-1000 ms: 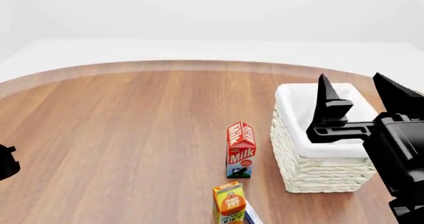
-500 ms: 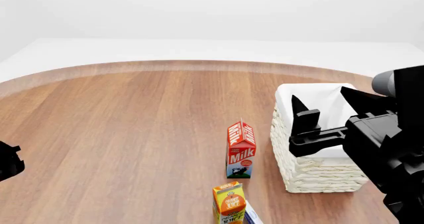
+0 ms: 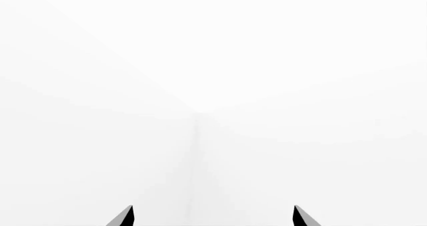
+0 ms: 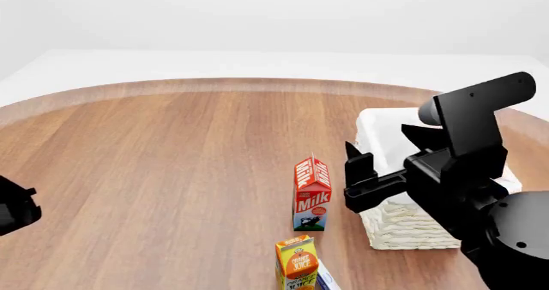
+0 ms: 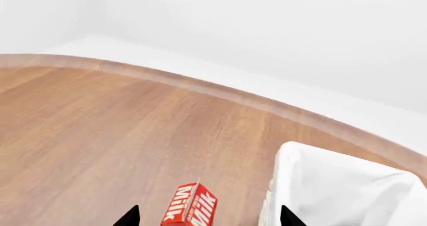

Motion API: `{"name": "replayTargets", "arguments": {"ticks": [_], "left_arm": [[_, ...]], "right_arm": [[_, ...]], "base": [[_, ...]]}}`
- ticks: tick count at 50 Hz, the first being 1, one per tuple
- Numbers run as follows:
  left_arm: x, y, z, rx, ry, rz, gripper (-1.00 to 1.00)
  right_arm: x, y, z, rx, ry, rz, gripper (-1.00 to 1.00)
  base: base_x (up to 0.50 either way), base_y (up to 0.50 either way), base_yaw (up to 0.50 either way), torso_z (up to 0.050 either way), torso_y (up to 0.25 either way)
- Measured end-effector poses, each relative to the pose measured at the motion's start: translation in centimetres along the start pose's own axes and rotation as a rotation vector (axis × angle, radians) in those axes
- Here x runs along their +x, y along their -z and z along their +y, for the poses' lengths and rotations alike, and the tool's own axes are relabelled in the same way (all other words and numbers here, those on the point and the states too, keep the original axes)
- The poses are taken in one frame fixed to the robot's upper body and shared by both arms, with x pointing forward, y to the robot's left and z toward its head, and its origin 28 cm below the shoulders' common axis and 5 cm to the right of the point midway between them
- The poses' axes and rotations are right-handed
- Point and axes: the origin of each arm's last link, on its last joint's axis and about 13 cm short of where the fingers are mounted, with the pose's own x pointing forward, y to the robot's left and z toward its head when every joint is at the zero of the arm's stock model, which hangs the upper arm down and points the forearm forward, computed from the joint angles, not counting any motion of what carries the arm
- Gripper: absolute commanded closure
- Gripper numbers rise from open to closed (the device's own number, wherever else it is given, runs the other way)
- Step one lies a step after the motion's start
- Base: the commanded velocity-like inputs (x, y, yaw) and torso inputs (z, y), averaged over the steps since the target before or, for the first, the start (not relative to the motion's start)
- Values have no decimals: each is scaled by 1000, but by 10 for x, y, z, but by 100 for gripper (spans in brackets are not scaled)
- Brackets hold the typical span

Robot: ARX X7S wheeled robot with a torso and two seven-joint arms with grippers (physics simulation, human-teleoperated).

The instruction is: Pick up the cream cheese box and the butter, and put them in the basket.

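Bench (image 4: pixel 171 161) of brown wood grain with a curved far edge carries everything here, white floor and wall beyond it. The basket (image 4: pixel 403 229) stands at the head view's right, white wicker with white cloth over its rim, and the right arm's black bulk covers much of it from that camera. The right gripper (image 4: pixel 377 168) hangs above the near-left side of the basket, its fingers spread apart with nothing between them; in the right wrist view only the two dark fingertips (image 5: pixel 130 217) show, well apart, framing the top of the milk carton (image 5: pixel 190 208) with the basket's lined rim (image 5: pixel 293 171) beside it. The milk carton (image 4: pixel 312 193) stands upright just left of the basket, not touching it, red and white with "Milk" on its side. Nearer the robot, at the head view's lower edge, an orange juice carton (image 4: pixel 297 262) stands upright, and a sliver of white and blue, likely the cream cheese box (image 4: pixel 327 280), lies just beside its right side, mostly cut off by the frame. The butter is not visible in any view. The left gripper (image 3: pixel 212 217) shows two dark tips held apart against blank white, holding nothing; in the head view only a dark part of that arm (image 4: pixel 15 208) sits at the far left edge.
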Motion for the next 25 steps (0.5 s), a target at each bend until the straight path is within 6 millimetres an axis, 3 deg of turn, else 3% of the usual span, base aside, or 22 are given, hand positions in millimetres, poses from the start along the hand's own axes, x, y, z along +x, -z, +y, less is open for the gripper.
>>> {"name": "replayTargets", "arguments": {"ticks": [25], "left_arm": [[-1,1,0,0,3,6,-100]], "right_arm": [[17,12,4,-72,-35,70,-100]], "base": [[0,0,0,0,0]]}}
